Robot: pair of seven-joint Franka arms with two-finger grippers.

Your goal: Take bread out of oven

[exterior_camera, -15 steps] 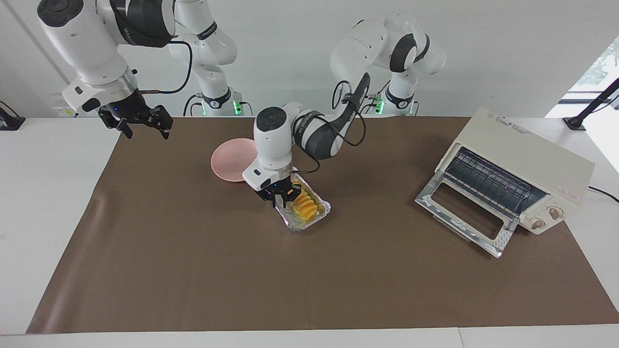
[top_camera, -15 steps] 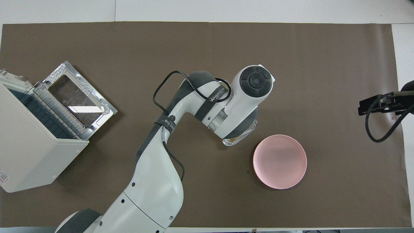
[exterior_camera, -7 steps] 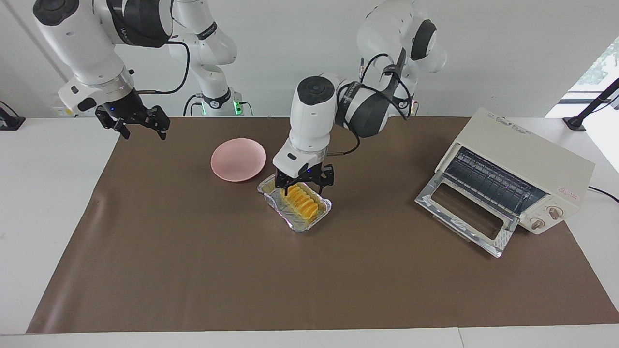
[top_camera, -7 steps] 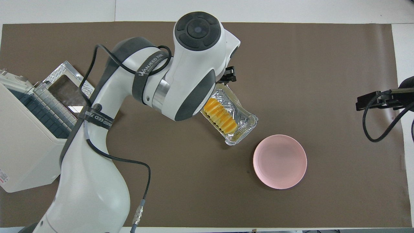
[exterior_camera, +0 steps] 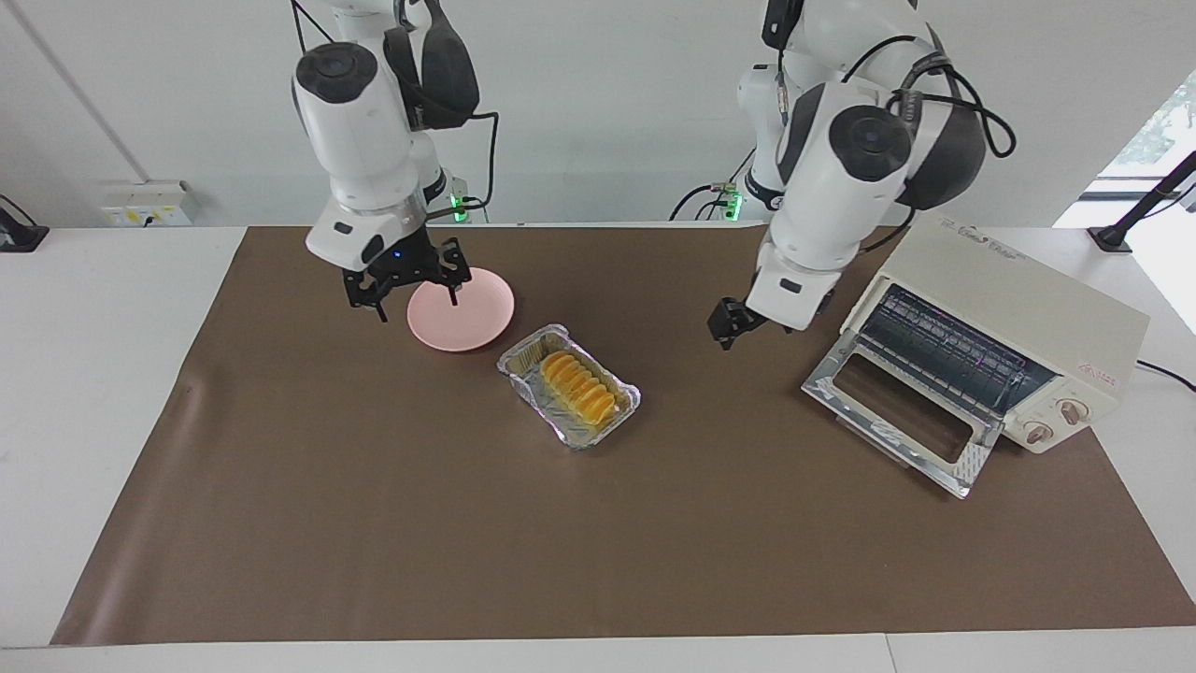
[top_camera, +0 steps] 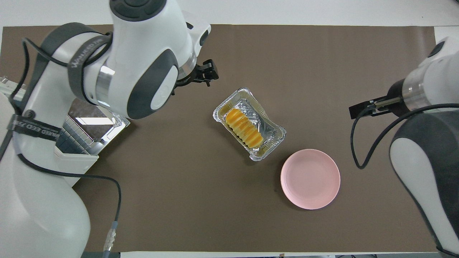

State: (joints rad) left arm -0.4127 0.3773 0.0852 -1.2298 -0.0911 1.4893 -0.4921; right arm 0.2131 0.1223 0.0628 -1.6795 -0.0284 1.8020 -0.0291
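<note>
The oven stands at the left arm's end of the surface with its glass door dropped open onto the brown mat, and the left arm bends down from above so that its hand hangs in the air over the mat just beside that door, fingers spread wide and holding nothing. The right arm reaches down steeply from its base, its hand poised over the mat near the pink plate, likewise open and empty. The bread lies in the foil tray mid-surface, just beside the plate and well apart from the oven.
</note>
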